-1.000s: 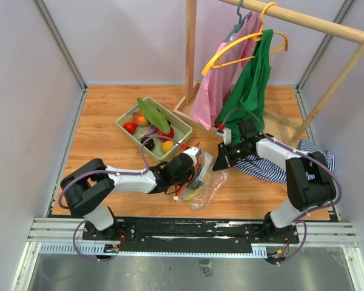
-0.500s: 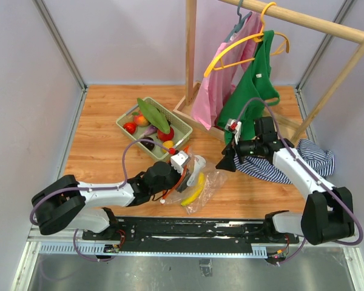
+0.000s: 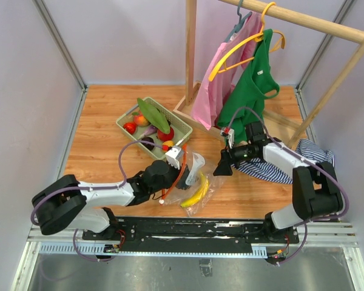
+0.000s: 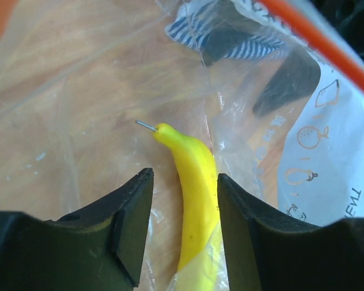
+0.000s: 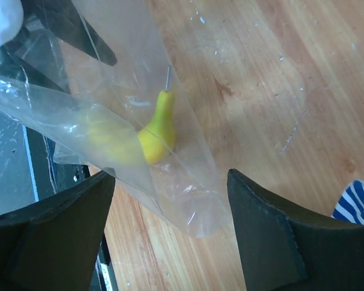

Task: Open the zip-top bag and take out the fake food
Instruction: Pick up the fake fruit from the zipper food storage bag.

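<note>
The zip-top bag (image 3: pixel 201 180) lies crumpled on the wooden table between my two grippers. In the left wrist view its orange zip strip (image 4: pixel 318 45) runs across the top right, and a printed white label (image 4: pixel 330 173) is below it. One piece of fake food, a yellow banana (image 3: pixel 196 194), lies inside. My left gripper (image 4: pixel 183 182) is open at the bag's mouth, with the banana (image 4: pixel 194 176) beyond its fingertips. My right gripper (image 5: pixel 171 176) is wide open, with the bag's far corner (image 5: pixel 200 212) lying loose between its fingers and the banana (image 5: pixel 155 133) beyond them.
A pale green basket (image 3: pixel 183 130) behind the bag holds several fake fruits and a green leaf. A wooden rack (image 3: pixel 191 54) at the back right carries a pink garment and a green shirt (image 3: pixel 250 91). A striped cloth (image 3: pixel 303 162) lies under the right arm.
My right gripper opened and released the bag, staying beside its corner. My left arm rose, and its gripper now points toward the banana. The bag sagged flatter, exposing the banana.
</note>
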Controlling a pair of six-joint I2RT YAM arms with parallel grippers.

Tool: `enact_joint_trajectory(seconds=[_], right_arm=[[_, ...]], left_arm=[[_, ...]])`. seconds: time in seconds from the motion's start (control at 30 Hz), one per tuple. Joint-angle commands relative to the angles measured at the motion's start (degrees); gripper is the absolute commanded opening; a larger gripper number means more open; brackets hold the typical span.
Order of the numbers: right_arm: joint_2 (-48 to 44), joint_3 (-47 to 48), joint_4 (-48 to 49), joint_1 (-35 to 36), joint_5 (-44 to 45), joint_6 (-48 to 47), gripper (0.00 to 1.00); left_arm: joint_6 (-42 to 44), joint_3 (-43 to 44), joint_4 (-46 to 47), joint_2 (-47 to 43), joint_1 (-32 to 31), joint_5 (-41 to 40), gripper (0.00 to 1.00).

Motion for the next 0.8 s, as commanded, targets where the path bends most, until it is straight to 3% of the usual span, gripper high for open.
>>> enact_joint_trajectory(seconds=[0.0,0.2,0.43,0.63,0.77], right_arm=[[4.12,2.69,-1.91,3.15,0.84,4.45,0.74],[9.11,4.78,-3.81,6.39,2.89,8.18,0.68],[12.18,5.76,-5.78,7.64,8.42,9.95,0.54],[15.07,7.22,-8.8,7.92,8.57,9.37,0.29],[15.51,7.73,-9.35,8.43,6.85,9.14,0.04]], left_arm=[[-11.97,3.97,-4.64,4.04,1.16,2.64,0.51],[-17.61,7.9,-8.55,11.23,1.53,3.91,0.51],[-20.94,8.8,-7.9,14.32,2.21,5.34,0.5],[-22.19,7.58,-4.57,14.72,3.04,8.34,0.45],[-22.85,6.57,-1.23,14.84,3.64,11.46,0.45]])
